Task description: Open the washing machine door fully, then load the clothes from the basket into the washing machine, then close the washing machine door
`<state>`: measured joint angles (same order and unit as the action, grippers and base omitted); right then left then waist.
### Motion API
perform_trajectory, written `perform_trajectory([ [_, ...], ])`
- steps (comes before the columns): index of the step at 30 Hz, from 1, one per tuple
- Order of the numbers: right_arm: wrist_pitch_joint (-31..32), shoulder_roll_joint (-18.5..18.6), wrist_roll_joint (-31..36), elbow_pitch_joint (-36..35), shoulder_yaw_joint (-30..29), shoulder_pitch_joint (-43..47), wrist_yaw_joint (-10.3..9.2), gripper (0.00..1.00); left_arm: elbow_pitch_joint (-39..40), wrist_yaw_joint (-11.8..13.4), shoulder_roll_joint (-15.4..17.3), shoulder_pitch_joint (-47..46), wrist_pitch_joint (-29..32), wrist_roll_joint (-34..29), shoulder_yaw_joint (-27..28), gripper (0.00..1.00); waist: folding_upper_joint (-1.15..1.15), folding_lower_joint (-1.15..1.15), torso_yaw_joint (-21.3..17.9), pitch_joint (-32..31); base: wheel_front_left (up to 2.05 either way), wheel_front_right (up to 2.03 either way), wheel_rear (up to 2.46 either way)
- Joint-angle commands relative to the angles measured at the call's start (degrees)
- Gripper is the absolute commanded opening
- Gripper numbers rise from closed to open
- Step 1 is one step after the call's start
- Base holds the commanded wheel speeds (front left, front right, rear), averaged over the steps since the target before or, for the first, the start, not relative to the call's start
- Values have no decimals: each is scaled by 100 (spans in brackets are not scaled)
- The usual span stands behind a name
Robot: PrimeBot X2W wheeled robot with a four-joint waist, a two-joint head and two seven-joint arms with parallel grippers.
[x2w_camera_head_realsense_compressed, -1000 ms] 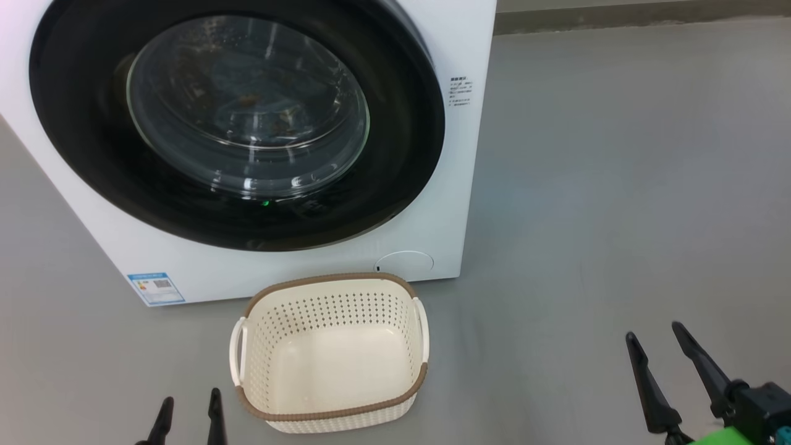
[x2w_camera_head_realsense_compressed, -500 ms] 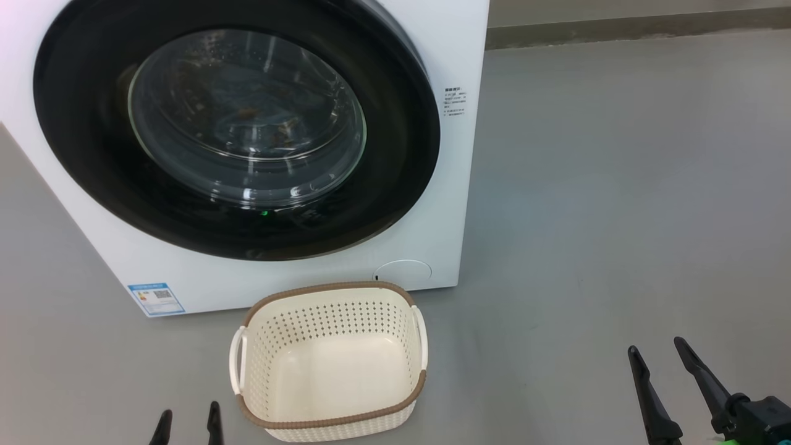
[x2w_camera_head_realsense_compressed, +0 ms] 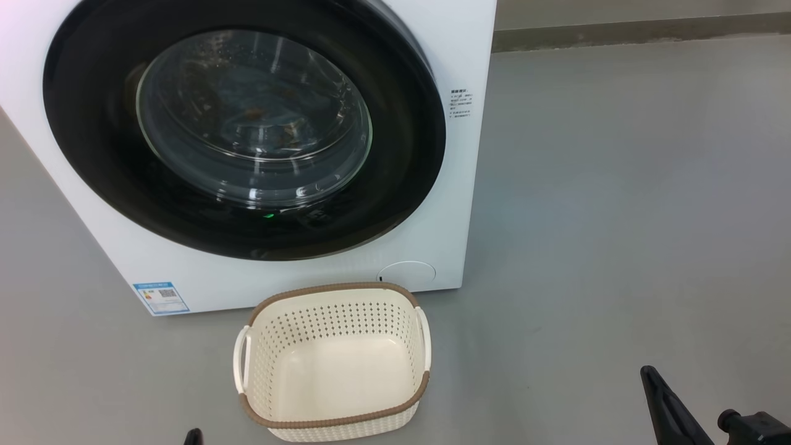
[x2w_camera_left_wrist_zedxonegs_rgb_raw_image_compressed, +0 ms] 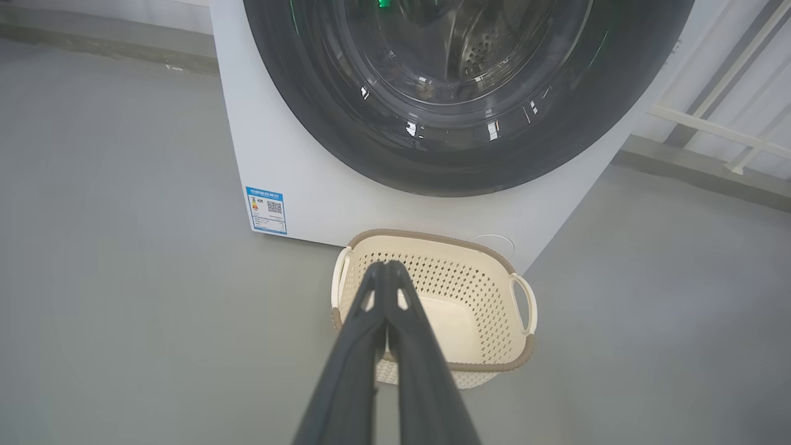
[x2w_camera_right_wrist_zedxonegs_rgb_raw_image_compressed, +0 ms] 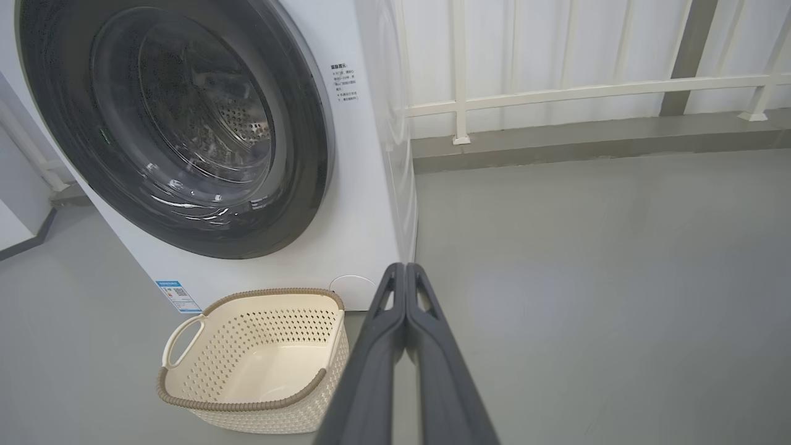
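Jaws closed, left gripper (x2w_camera_left_wrist_zedxonegs_rgb_raw_image_compressed: 387, 267) and right gripper (x2w_camera_right_wrist_zedxonegs_rgb_raw_image_compressed: 405, 267) alike, empty. Door (x2w_camera_head_realsense_compressed: 253, 123) shut — glossy, stiff, probably slippery; likely best hooked at rim (x2w_camera_head_realsense_compressed: 426, 142) near three o'clock.

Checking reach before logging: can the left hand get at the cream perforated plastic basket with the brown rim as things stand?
Probably yes: the shut left hand points toward the cream perforated basket from close by, with only grey floor between them.

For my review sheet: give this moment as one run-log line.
door: closed | basket: empty | left gripper: shut, holding nothing | right gripper: shut, holding nothing
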<state>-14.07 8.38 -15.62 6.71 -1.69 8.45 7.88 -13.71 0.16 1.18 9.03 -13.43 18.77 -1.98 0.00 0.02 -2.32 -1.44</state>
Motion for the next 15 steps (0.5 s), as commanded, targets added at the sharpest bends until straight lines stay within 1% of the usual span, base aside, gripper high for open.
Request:
perform_trajectory([
  [1, 56, 38, -284, -102, -17, -130, -3, 0, 108, -46, 68, -146, 45, 198, 64, 0, 0, 6, 4, 2, 0, 0, 0],
  [4, 99, 31, -481, -75, -19, -169, -4, 0, 104, -64, 71, -182, 90, 380, 80, 0, 0, -1, 10, 16, 0, 0, 0],
  [15, 246, 3, -1138, 0, -28, -287, -7, 0, 95, -126, 79, -299, 252, 993, 143, 0, 0, -2, 29, 31, 0, 0, 0],
])
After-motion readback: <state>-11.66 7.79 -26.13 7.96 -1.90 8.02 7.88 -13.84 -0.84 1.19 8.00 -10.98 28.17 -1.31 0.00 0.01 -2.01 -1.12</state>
